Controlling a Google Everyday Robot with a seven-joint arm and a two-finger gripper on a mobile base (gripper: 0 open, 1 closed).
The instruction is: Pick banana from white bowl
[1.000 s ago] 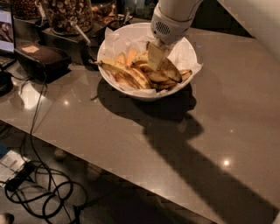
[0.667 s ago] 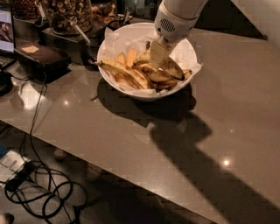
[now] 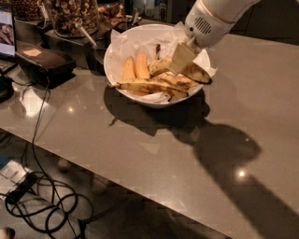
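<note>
The gripper (image 3: 181, 57) is being held over the right half of the white bowl (image 3: 112, 70) in the upper middle of the frame, its pale tip being pointed down and left at the pile of fruit; whether it is released or clenched cannot be told. The banana (image 3: 160, 66) is being kept in the middle of the bowl, on crinkled paper (image 3: 140, 39), just beside the gripper's tip; contact cannot be judged. A dark-patched banana (image 3: 197, 73) is being cradled at the right rim. The bowl is being borne by a grey counter (image 3: 261, 116). A jar of nuts (image 3: 70, 14) is being shown at upper left, cables (image 3: 42, 200) at lower left.
</note>
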